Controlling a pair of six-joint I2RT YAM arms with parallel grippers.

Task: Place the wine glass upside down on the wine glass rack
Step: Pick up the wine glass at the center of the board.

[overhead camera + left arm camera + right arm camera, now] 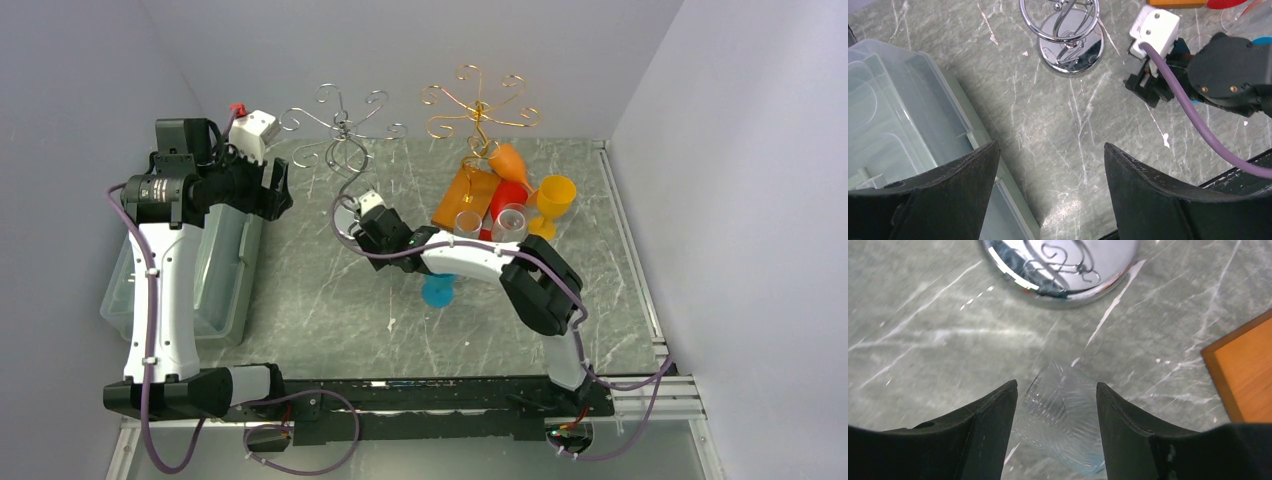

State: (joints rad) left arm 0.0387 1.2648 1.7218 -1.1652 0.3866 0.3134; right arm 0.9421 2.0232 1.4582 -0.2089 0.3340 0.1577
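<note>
Starting left of the silver wire wine glass rack (345, 130), the left gripper (1050, 150) hangs by the rim of a clear plastic bin (220, 280). Its jaws are spread wide with only marble between them, and it is well apart from the glass.

The rack's round chrome base (1063, 265) sits just ahead of the right gripper (1057, 387), so I'd judge the right arm to be the one that matters here. Between its two black fingers is the clear ribbed wine glass (1060, 415), and the jaws are still part open, not yet closed on its sides. Its long axis runs out along the fingers, slanting a little left, with the far end aimed towards the base. The rack's hooks stand higher than the gripper, so the glass will need to rise before it can hang.

The glass is transparent, finely ridged and slightly blurred. I can't tell which end is the bowl and which the foot.

Right of the rack lies the corner of an orange flat board (1243, 375).
</note>
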